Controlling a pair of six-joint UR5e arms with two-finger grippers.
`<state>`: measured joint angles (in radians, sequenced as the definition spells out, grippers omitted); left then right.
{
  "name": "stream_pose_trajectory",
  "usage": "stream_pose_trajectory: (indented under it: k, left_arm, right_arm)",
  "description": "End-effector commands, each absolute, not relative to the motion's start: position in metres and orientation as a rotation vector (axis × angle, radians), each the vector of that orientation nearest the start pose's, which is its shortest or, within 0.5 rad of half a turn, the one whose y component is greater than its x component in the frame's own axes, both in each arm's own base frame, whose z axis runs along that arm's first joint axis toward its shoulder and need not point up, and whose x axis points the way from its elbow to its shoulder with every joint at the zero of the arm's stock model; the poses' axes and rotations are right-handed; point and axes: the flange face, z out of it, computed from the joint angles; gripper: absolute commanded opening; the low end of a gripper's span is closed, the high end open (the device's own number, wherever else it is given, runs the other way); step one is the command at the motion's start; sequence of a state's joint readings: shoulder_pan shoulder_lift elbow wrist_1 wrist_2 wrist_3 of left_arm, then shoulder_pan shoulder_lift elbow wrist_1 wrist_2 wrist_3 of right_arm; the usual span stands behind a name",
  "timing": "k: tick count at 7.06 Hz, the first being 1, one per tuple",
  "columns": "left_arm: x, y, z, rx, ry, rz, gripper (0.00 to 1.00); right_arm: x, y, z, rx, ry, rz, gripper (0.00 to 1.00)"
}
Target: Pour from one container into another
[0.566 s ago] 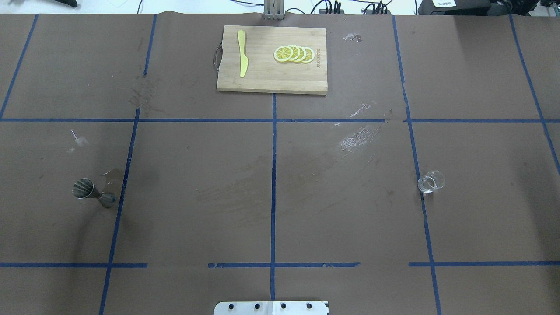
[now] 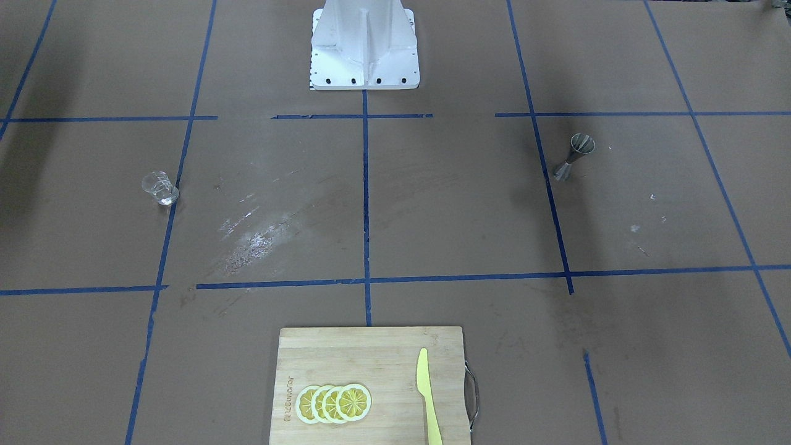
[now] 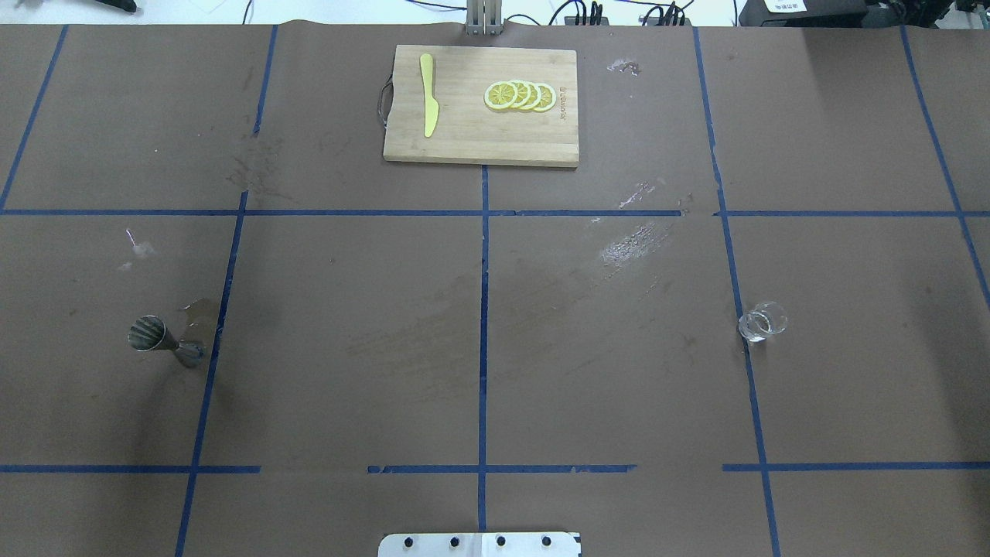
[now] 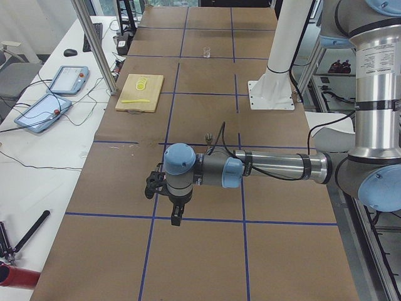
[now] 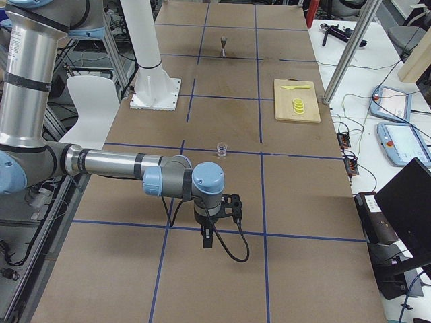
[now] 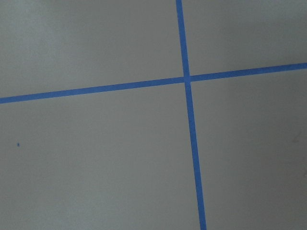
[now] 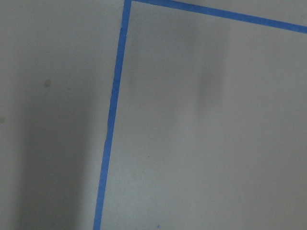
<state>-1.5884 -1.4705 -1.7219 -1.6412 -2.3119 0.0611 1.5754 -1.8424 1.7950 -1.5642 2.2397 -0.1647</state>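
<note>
The clear glass cup (image 3: 762, 321) stands upright on the brown table cover, on the overhead view's right, and shows small in the right side view as well, cup (image 5: 221, 148). The steel jigger (image 3: 164, 343) stands far across on the overhead view's left; jigger (image 2: 575, 157) is by a blue tape line. Neither arm enters the overhead or front views. My left gripper (image 4: 177, 216) hangs high over the table end, well short of the jigger. My right gripper (image 5: 207, 239) hangs over the opposite end, short of the cup. I cannot tell whether either is open or shut. Both wrist views show only paper and tape.
A bamboo cutting board (image 3: 479, 135) lies at the far middle edge with lemon slices (image 3: 520, 95) and a yellow knife (image 3: 428, 97) on it. The white robot base (image 2: 364, 49) stands at the near middle. Blue tape lines grid the cover.
</note>
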Motion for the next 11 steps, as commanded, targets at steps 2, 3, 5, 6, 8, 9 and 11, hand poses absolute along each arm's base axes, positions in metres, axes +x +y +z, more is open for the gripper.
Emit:
stream_pose_trajectory:
  k: [2,3,5,6,8,9,11]
  left_arm:
    - [-0.074,-0.483,0.586,0.293,0.730,0.147,1.00]
    - [-0.073,-0.492,0.571,0.415,0.722,0.192,1.00]
    - [-0.072,-0.506,0.542,0.733,0.683,0.317,1.00]
    - [-0.074,-0.508,0.530,0.910,0.661,0.382,1.00]
    - [-0.068,-0.480,0.526,1.033,0.701,0.357,1.00]
    - [-0.036,-0.477,0.511,1.061,0.779,0.363,1.00]
    - [0.028,-0.465,0.485,1.155,0.913,0.329,1.00]
  right_arm:
    - [0.072,-0.381,0.665,0.035,-0.681,-0.138,1.00]
    - [0.073,-0.387,0.658,0.055,-0.676,-0.141,1.00]
    - [0.073,-0.422,0.626,0.129,-0.672,-0.165,1.00]
    - [0.073,-0.434,0.614,0.155,-0.668,-0.172,1.00]
    - [0.072,-0.439,0.579,0.224,-0.663,-0.196,1.00]
    - [0.072,-0.440,0.568,0.240,-0.662,-0.188,1.00]
    - [0.072,-0.451,0.553,0.271,-0.660,-0.199,1.00]
